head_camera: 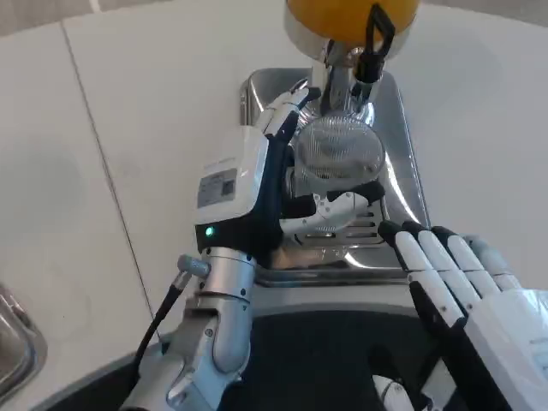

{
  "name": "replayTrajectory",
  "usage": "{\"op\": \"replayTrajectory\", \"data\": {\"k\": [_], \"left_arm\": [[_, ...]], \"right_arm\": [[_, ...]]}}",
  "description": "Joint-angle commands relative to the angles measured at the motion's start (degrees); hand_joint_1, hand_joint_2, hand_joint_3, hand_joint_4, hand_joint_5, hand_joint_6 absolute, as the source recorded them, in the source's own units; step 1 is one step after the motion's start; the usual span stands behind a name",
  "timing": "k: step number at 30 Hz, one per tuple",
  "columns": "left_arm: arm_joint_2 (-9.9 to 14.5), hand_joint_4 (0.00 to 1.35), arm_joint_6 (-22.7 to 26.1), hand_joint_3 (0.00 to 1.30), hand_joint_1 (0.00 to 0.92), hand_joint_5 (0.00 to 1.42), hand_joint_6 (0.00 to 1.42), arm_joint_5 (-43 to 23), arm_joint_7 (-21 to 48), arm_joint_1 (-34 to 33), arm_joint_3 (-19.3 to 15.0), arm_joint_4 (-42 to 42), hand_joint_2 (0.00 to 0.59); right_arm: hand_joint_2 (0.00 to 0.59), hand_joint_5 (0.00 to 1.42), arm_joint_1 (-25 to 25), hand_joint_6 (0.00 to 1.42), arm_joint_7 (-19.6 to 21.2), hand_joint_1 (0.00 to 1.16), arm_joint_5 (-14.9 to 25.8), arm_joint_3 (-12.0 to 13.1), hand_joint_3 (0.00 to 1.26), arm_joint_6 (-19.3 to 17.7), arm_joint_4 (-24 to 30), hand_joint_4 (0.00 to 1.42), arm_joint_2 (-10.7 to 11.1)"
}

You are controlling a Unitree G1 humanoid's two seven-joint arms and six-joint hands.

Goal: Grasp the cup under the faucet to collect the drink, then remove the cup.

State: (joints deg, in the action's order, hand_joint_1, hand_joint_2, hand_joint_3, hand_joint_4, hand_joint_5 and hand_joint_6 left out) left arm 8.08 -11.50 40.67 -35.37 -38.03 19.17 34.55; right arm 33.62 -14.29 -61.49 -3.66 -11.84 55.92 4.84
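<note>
Two hands are mine in the head view. My left hand (257, 184) opens its fingers around the clear cup (336, 150), which stands on the steel drip tray (402, 163) under the faucet (347, 73) of the orange dispenser (342, 17). My right hand (467, 287) rests nearby, fingers straight, holding nothing, above the white desk (128, 128).
</note>
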Motion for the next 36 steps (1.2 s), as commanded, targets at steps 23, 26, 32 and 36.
{"op": "replayTrajectory", "data": {"k": [23,26,32,36], "left_arm": [[10.28,0.0,-5.28,0.0,0.184,0.14,0.09,-10.19,17.19,4.98,-7.74,-12.52,0.01],[13.69,0.0,-7.16,0.0,0.253,0.12,0.09,-11.57,20.47,7.47,-9.26,-14.86,0.017],[19.25,0.0,-8.38,0.0,0.247,0.06,0.09,-11.96,24.16,14.46,-12.63,-22.03,0.017],[22.98,0.0,-8.26,0.0,0.234,0.04,0.08,-10.72,25.88,19.92,-15.3,-28.47,0.02]], "right_arm": [[0.549,0.0,0.63,0.0,0.91,0.33,0.04,-1.14,0.0,0.04,0.17,0.0,-0.14],[0.547,0.0,1.28,0.0,1.57,0.34,0.59,-1.08,0.0,0.12,0.16,0.0,-0.42],[0.546,0.0,2.78,0.0,3.25,0.35,0.76,-1.47,0.0,-0.28,0.25,0.0,-0.85],[0.547,0.0,3.83,0.0,3.76,0.35,0.9,-2.25,0.0,-0.61,0.09,0.0,-0.83]]}}
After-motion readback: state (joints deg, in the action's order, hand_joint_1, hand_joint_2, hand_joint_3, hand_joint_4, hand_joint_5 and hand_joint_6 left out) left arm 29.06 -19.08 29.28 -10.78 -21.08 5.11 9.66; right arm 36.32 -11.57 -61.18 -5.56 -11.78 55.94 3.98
